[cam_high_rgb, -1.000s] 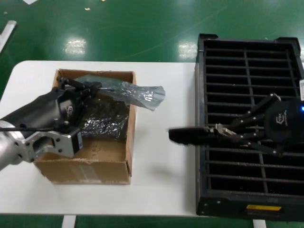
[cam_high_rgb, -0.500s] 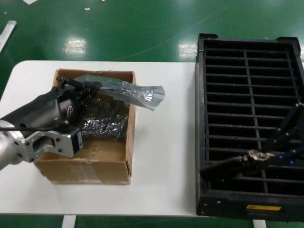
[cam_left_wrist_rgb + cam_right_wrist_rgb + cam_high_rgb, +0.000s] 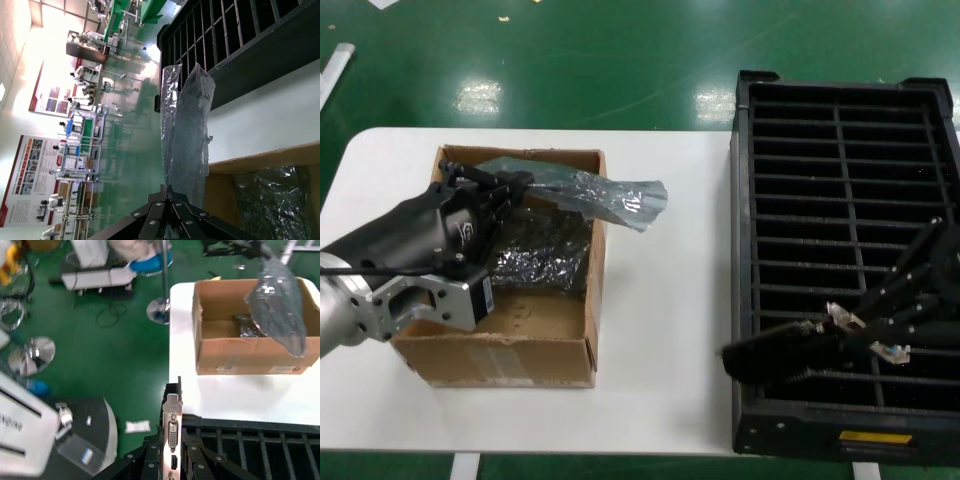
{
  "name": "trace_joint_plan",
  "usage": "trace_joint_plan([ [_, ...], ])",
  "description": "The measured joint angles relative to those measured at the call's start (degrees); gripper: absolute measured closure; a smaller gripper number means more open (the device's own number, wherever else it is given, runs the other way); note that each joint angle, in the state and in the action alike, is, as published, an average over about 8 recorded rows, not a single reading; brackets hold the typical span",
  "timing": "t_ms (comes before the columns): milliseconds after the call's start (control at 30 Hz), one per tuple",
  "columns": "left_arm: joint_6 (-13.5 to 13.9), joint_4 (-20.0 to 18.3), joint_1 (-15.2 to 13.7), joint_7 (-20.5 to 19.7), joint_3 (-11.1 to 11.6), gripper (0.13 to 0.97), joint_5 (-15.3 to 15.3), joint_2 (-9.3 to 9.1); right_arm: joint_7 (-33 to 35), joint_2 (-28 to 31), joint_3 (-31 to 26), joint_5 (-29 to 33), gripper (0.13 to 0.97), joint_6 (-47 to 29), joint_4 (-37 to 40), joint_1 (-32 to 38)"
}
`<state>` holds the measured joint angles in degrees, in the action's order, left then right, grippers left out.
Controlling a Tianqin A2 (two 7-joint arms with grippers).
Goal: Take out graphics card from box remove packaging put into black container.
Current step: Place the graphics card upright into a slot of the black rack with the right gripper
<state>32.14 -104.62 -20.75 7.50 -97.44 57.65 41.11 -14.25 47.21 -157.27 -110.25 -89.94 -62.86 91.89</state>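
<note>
The right gripper (image 3: 860,335) pinches the thin dark graphics card (image 3: 780,352) by its silver bracket end (image 3: 172,432), holding it low over the near rows of the black slotted plastic crate (image 3: 840,130) on the right. The card slants down toward its free end, which is past the crate's left wall. The left gripper (image 3: 510,185), fingers pressed together, holds the crinkly translucent grey-silver bag (image 3: 610,195), which drapes over the right wall of the brown cardboard box (image 3: 500,365).
</note>
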Motion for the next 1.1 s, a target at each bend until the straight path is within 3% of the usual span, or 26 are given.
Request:
trace_joint_plan([
  [300,0.0,0.0,0.0,0.0,0.0,0.959,0.0,0.0,-4.4,-1.4,-0.2,0.1,0.909,0.0,5.7,-0.1],
  [1100,0.0,0.0,0.0,0.0,0.0,0.959,0.0,0.0,-4.5,-3.4,-0.5,12.4,0.909,0.0,8.8,-0.8],
])
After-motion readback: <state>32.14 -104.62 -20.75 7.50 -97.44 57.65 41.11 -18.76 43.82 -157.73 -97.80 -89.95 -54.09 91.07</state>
